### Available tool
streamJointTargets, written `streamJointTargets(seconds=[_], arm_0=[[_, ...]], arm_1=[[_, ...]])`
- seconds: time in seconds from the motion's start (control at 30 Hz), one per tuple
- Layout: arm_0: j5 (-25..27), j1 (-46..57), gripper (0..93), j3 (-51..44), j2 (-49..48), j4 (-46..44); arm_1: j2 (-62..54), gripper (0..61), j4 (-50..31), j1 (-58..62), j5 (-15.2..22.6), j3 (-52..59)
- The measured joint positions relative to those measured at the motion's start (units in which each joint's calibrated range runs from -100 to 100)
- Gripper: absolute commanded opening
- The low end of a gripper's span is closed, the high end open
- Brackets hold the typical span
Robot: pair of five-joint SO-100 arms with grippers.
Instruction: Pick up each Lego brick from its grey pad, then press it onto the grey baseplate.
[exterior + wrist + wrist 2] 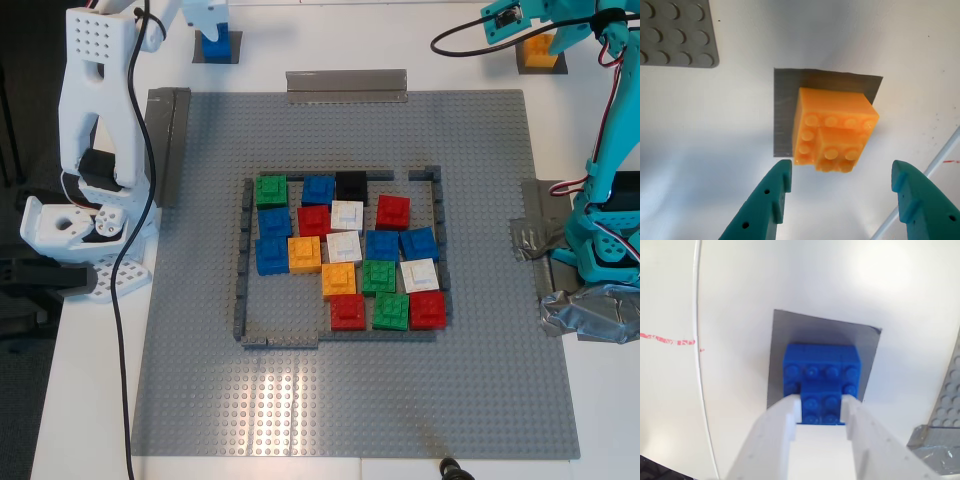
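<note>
An orange Lego brick (832,130) sits on its grey pad (785,115) at the back of the exterior view's right (540,50). My first gripper (840,172), teal, hovers open just short of it, and its fingers (772,197) touch nothing. A blue Lego brick (820,370) rests on its grey pad (790,330) at the back of the exterior view's left (216,45). My second gripper (821,407), white, is shut on that brick's raised part. The grey baseplate (200,350) fills the middle of the table.
A frame of thin dark grey bricks (243,260) on the baseplate holds several coloured bricks (345,250). Grey tape strips lie at the plate's far edge (345,82) and at its edge on the exterior view's left (170,140). Crumpled tape (590,310) holds the teal arm's base.
</note>
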Motion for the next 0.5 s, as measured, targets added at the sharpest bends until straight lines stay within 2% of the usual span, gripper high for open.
streamJointTargets(seconds=[0.17,0.5], arm_0=[[0.0,0.0,22.4,0.0,0.0,-0.8],[0.0,0.0,22.4,0.0,0.0,-1.4]], arm_1=[[-3.5,0.2,2.4,0.0,-0.6,-0.1],[-18.2,0.2,9.3,3.0,-4.0,0.8]])
